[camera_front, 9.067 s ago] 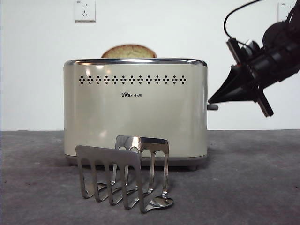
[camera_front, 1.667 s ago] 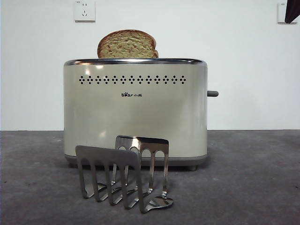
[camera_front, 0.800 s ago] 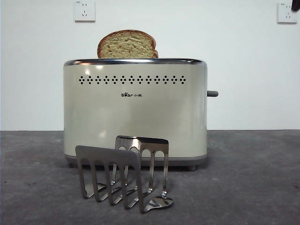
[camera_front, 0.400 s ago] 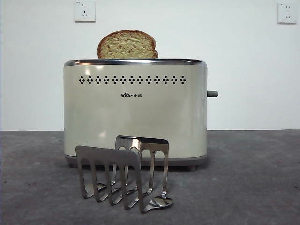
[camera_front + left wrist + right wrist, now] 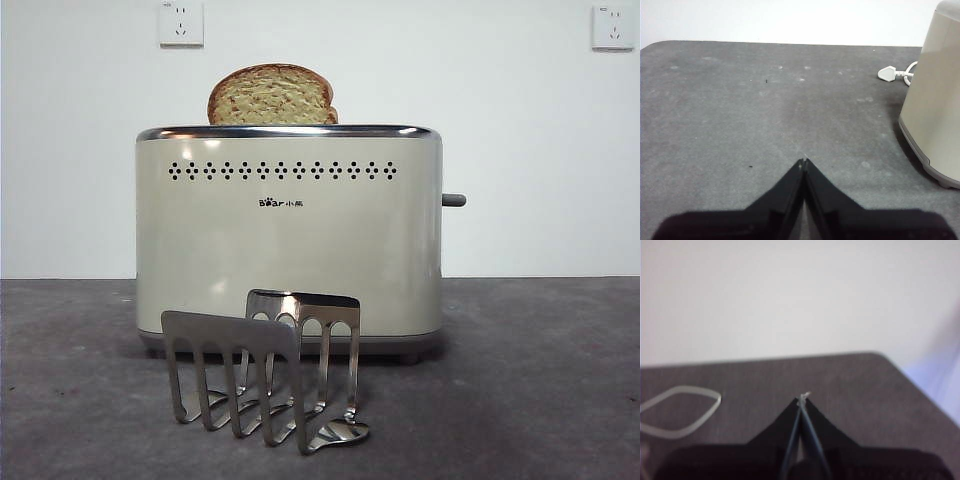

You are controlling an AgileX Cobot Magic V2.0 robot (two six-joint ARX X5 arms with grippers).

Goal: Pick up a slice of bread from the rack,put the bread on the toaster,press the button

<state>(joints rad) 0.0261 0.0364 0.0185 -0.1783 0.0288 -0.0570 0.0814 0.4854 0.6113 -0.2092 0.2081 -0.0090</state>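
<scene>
We see only the slice of bread's (image 5: 271,95) dome above the toaster (image 5: 289,240); the toaster's body hides the rest.

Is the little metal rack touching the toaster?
Cannot tell. The front view has the rack overlapping the toaster, hiding any gap.
</scene>
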